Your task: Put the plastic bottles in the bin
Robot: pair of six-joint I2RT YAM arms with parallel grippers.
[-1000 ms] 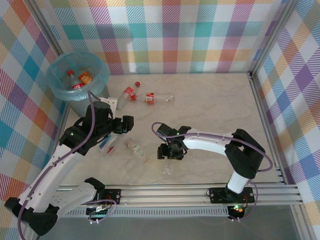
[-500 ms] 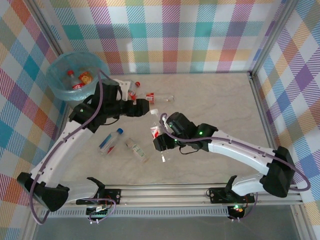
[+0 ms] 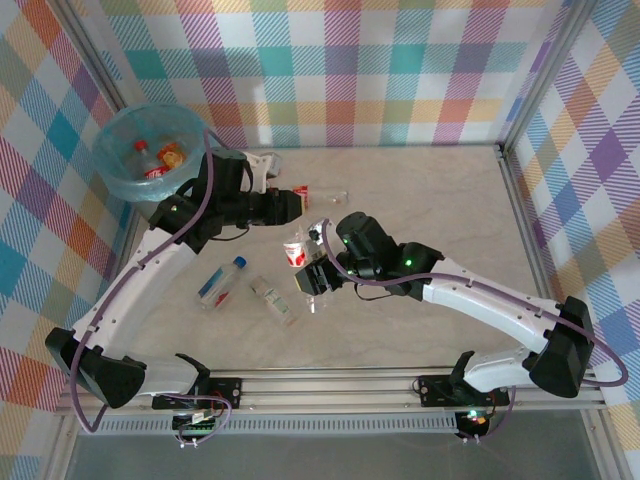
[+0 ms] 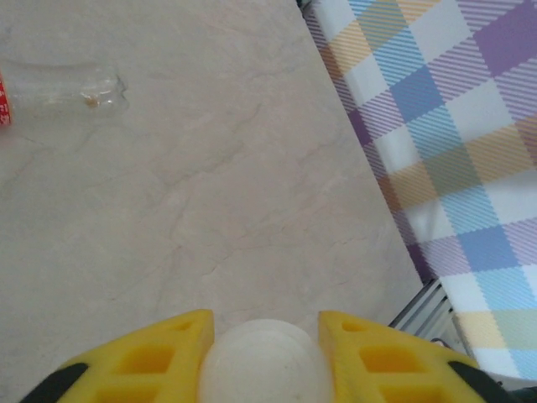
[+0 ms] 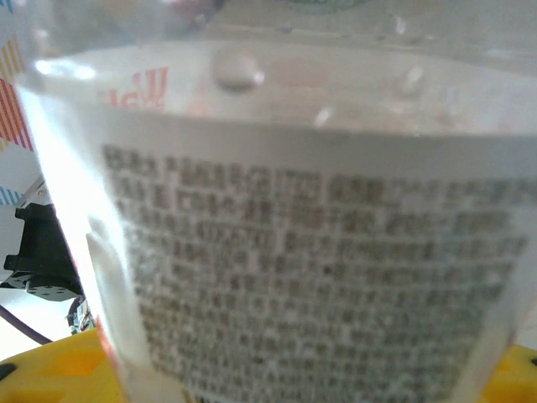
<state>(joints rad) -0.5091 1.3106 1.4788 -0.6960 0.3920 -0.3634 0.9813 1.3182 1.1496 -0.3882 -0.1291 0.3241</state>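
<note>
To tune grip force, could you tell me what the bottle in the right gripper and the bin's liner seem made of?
Bottle: apparently clear glossy plastic, with highlights above a white printed label, paper or film. Liner: likely thin plastic film, translucent light blue, wrinkled.

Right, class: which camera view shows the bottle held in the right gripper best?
The top external view: it shows most of the bottle, with its white-and-red label, held by the right gripper. The right wrist view has the label very close, its print blurred, yellow fingertips at the bottom corners.
</note>
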